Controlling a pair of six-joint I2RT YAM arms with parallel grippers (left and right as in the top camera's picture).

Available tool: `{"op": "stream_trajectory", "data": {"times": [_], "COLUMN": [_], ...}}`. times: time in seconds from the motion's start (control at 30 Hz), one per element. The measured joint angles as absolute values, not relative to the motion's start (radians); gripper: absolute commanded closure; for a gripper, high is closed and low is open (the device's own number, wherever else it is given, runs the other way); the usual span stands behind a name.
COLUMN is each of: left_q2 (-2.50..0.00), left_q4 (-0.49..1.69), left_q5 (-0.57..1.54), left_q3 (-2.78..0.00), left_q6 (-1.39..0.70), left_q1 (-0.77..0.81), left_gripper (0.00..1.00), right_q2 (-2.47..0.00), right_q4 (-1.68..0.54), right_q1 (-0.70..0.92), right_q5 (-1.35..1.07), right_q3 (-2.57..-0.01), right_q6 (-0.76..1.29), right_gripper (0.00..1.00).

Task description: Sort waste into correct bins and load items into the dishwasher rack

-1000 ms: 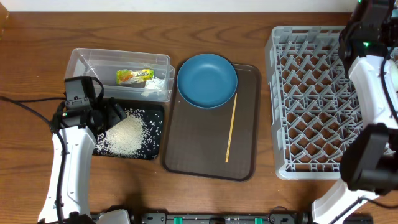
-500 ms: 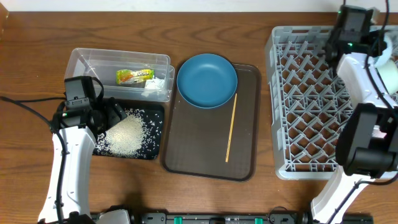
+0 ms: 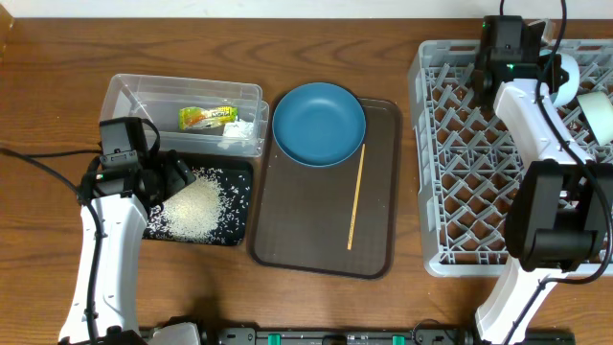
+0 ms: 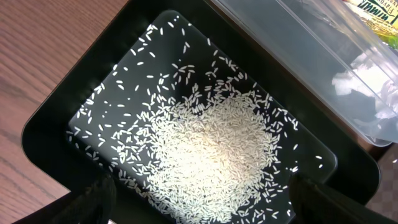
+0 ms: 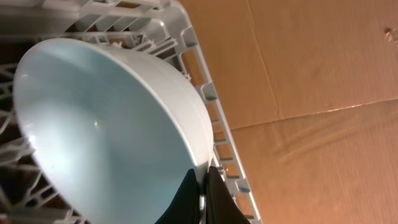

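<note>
My left gripper (image 4: 205, 208) hangs open over the heap of rice (image 4: 211, 143) in the black tray (image 4: 56, 118), nothing between its fingers. The clear tub (image 3: 124, 96) behind it holds the yellow-green wrapper (image 3: 208, 117) and white tissue (image 3: 238, 132). My right gripper (image 5: 204, 193) is shut on the rim of a pale bowl (image 5: 106, 124), held on edge over the far right corner of the grey rack (image 3: 479, 192). A second pale bowl (image 3: 598, 113) sits at the rack's right edge. The blue plate (image 3: 319, 123) and wooden stick (image 3: 355, 196) lie on the brown tray (image 3: 306, 240).
The rack's pegs and outer wall (image 5: 205, 81) stand close under the held bowl. Brown cardboard (image 5: 311, 93) lies beyond the rack's edge. My right arm (image 3: 536, 125) stretches across the rack's right side. Bare wooden table (image 3: 57, 57) surrounds the tub and trays.
My right arm has swung left along the rack's far edge, bringing the pale bowl with it. The left arm and the rice have not moved.
</note>
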State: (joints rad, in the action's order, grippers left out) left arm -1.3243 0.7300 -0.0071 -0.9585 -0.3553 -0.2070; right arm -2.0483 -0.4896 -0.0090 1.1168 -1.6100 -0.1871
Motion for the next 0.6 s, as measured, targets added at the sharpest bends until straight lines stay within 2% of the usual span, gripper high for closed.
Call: {"op": "stream_trajectory", "data": {"times": [0.17,0.3,0.6], "left_q2": [-1.324,-1.324,-1.324], "left_q4": [0.73,0.73,0.73], "left_q5": [-0.007,-0.007,-0.007], "left_q3": [-0.958,-0.958,-0.958], "left_q6": [-0.355,-0.355,-0.355], "left_q1": [-0.207,-0.207,-0.207], "left_gripper": [0.09,0.09,0.09], "right_q2": [-2.048,-2.048,-2.056], "right_q4": [-0.562,-0.634,-0.752], "right_q1": [-0.002,0.002,0.038], "right_q5": [1.116,1.096,0.85], "right_q3": [-1.613,-1.614,-1.609], "right_q6": [-0.11,-0.056,-0.029], "right_gripper": [0.97,0.87,0.82]}}
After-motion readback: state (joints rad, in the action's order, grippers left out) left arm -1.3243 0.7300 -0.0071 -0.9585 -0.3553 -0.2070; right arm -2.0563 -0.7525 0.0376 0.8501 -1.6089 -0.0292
